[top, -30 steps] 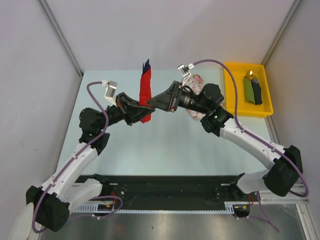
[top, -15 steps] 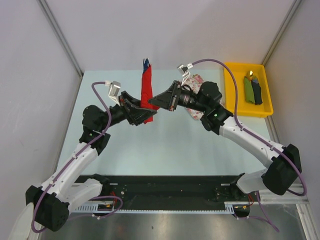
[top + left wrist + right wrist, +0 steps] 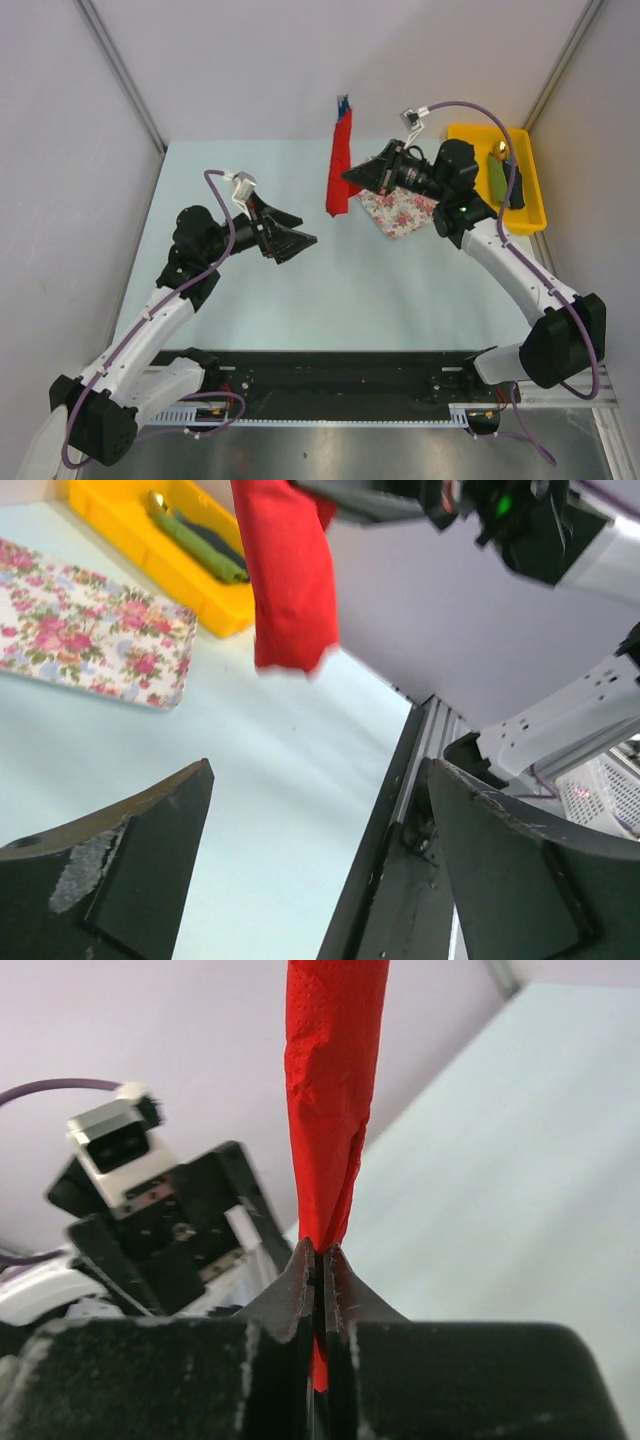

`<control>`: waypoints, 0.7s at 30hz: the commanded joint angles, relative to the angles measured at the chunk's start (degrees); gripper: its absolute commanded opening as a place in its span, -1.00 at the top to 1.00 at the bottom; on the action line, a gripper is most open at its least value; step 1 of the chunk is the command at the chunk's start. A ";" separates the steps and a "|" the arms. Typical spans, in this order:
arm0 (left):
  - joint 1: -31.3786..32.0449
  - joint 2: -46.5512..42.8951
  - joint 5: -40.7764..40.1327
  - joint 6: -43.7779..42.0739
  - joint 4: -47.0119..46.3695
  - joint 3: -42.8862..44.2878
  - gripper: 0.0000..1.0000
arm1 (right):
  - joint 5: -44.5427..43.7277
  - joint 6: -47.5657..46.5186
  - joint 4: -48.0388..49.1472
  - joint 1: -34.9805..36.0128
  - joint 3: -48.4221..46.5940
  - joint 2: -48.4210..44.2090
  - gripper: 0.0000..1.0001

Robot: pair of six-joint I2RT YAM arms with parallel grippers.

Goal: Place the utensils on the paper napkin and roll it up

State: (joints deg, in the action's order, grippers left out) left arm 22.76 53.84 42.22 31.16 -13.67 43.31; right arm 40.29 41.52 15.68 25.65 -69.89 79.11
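The rolled bright red paper napkin hangs upright over the pale surface, blue utensil tips peeking out on top. The right gripper has its jaws clamped on the roll, probably so nothing unwinds. The left gripper waits well apart, jaws spread wide.

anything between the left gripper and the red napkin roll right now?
Nothing: in the top view only bare pale-blue table separates the left gripper from the rolled red paper napkin.
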 commanded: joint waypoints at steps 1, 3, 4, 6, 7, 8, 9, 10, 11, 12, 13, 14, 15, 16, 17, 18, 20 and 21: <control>0.44 -1.37 1.46 -6.54 6.45 2.65 -0.99 | 7.77 -10.03 -6.00 -11.02 -2.80 -2.73 1.00; 0.79 -1.29 2.08 -8.21 8.30 3.18 -0.99 | 10.84 -17.58 -11.79 -15.96 -3.15 -1.86 1.00; 1.23 -1.20 2.34 -8.65 8.92 3.27 -0.99 | 12.08 -20.05 -13.90 -21.72 -3.50 -1.25 1.00; 1.75 -0.85 2.61 -10.67 11.63 4.15 -0.99 | 16.71 -29.24 -21.63 -27.47 -5.60 1.81 1.00; 2.63 -0.59 2.78 -12.51 12.52 4.41 -0.99 | 17.36 -33.39 -24.62 -30.45 -6.83 3.32 1.00; 3.16 -0.50 2.70 -13.48 13.22 5.02 -0.99 | 18.67 -36.56 -30.13 -35.44 -9.45 4.55 1.00; 3.60 -0.41 2.61 -14.27 15.06 5.20 -0.99 | 19.29 -43.21 -32.19 -38.02 -10.87 6.04 1.00; 4.04 -0.49 2.78 -14.80 15.34 5.03 -0.99 | 19.21 -46.32 -37.60 -41.78 -12.71 9.71 1.00; 4.13 -0.58 3.13 -14.90 15.34 4.94 -0.99 | 19.56 -49.48 -38.96 -43.82 -16.30 11.49 1.00; 4.22 -0.50 3.22 -14.98 15.52 4.77 -0.99 | 19.56 -50.12 -40.19 -45.23 -17.90 15.33 1.00; 4.31 -0.49 3.14 -15.33 15.78 4.59 -0.99 | 19.47 -50.48 -41.16 -47.77 -19.57 16.94 1.00; 4.31 -0.32 3.22 -15.51 16.22 4.50 -0.99 | 19.39 -50.57 -40.91 -48.67 -21.59 18.78 1.00; 4.31 -0.15 3.14 -16.12 16.66 4.50 -0.99 | 19.21 -50.66 -40.38 -49.37 -22.74 21.67 1.00; 4.31 0.12 2.87 -16.30 16.92 4.50 -0.99 | 18.77 -50.57 -39.86 -49.90 -23.53 23.18 1.00; 4.31 0.29 2.78 -16.65 17.71 4.50 -0.99 | 18.42 -50.66 -39.24 -50.43 -24.85 24.59 1.00; 4.22 0.38 2.61 -17.26 17.98 4.50 -0.99 | 18.16 -50.57 -38.54 -50.78 -25.64 25.99 1.00; 4.31 0.82 2.43 -17.62 18.68 4.24 -0.99 | 18.15 -51.01 -38.71 -50.96 -27.66 30.65 1.00; 4.31 1.08 2.26 -17.80 18.68 4.07 -0.99 | 17.81 -51.53 -38.62 -50.87 -29.50 32.23 1.00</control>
State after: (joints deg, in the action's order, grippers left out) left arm 26.87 54.24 44.12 16.32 3.55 45.89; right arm 56.05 -6.02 -22.94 -25.69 -92.86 107.13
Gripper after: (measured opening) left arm 0.994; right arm 0.021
